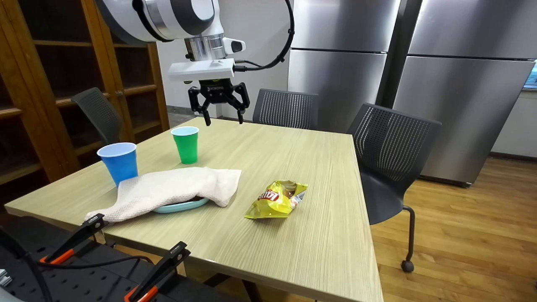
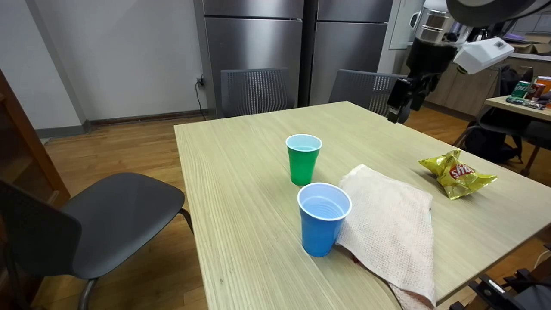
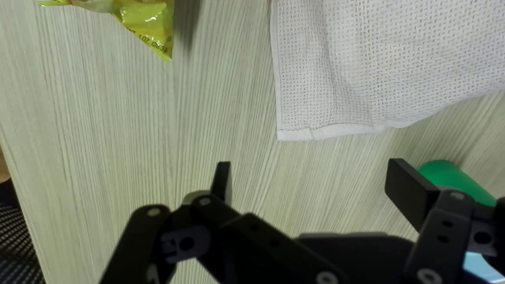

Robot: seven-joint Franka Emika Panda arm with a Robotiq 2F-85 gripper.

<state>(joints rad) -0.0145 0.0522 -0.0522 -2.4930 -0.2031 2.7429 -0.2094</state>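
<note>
Gripper point(image 3: 309, 173), jaws apart, over tbl point(image 1: 310, 163); green cup point(image 1: 187, 147) nearest, wht cloth point(image 1: 176, 186), yel Lay's bag point(image 1: 273, 201)

White-and-grey Franka Panda arm point(image 1: 157, 19) along top edge, left of centre, in exterior view; silver wrist point(image 1: 205, 47) pointing down. Robotiq gripper point(image 1: 224, 121) hangs below, black fingers point(image 1: 207, 118) spread wide. Upper right in exterior view, fingertips point(image 2: 392, 116) angle down-left. Wrist view: finger pads point(image 3: 222, 179) well apart, left of centre and right.
</note>
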